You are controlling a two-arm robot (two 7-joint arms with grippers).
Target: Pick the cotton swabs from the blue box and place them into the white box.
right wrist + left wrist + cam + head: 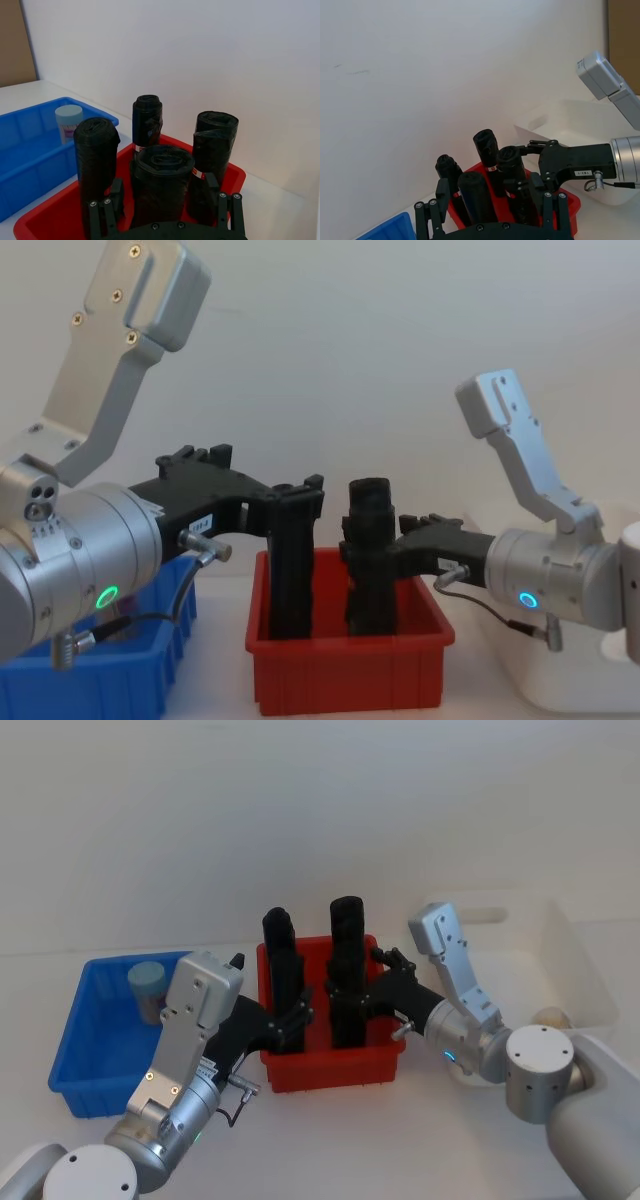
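Grippers both over the shallow red plastic bin [330, 1072]: left gripper [297, 1012] open around a tall black roll [282, 970], right gripper [345, 995] open around another tall black roll [347, 965]. Clear cotton swab tub [148, 991] with pale blue lid sits in the blue ribbed box [85, 1060], left of that bin.

A shallow red bin [330, 1072] sits on a white table [420, 1140], roughly at the middle of the scene. Four tall black rolls stand upright inside it, packed close together and rising well above its rim. From the head view, one roll [280, 965] stands toward the left and another roll [347, 960] toward the right. Close up, they look like rolled black plastic, some with a thin white and red band [197, 173] low on the side. A plain pale wall [300, 810] rises behind the table.
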